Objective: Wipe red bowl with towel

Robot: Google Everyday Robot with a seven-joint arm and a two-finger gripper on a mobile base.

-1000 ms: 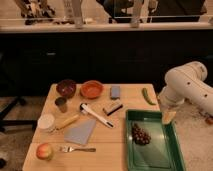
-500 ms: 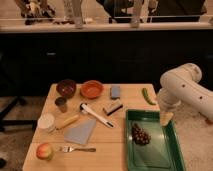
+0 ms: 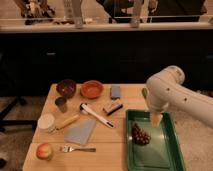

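Note:
The red bowl (image 3: 92,89) sits upright at the back of the wooden table (image 3: 120,145), right of a darker maroon bowl (image 3: 66,87). The towel (image 3: 80,132), a flat pale grey-blue cloth, lies near the table's front left of centre. My gripper (image 3: 156,119) hangs from the white arm (image 3: 167,90) at the right, pointing down over the back of a green tray (image 3: 160,157). It is open and holds nothing. It is well to the right of both the bowl and the towel.
A dark bunch of grapes (image 3: 140,135) lies in the tray. On the table are a blue-grey block (image 3: 115,92), a small cup (image 3: 61,104), a white tub (image 3: 46,121), a white-handled tool (image 3: 97,115), an apple (image 3: 44,151) and a fork (image 3: 77,149).
The arm has swung left from the table's right edge, bringing the gripper over the green tray. The things on the table have not moved.

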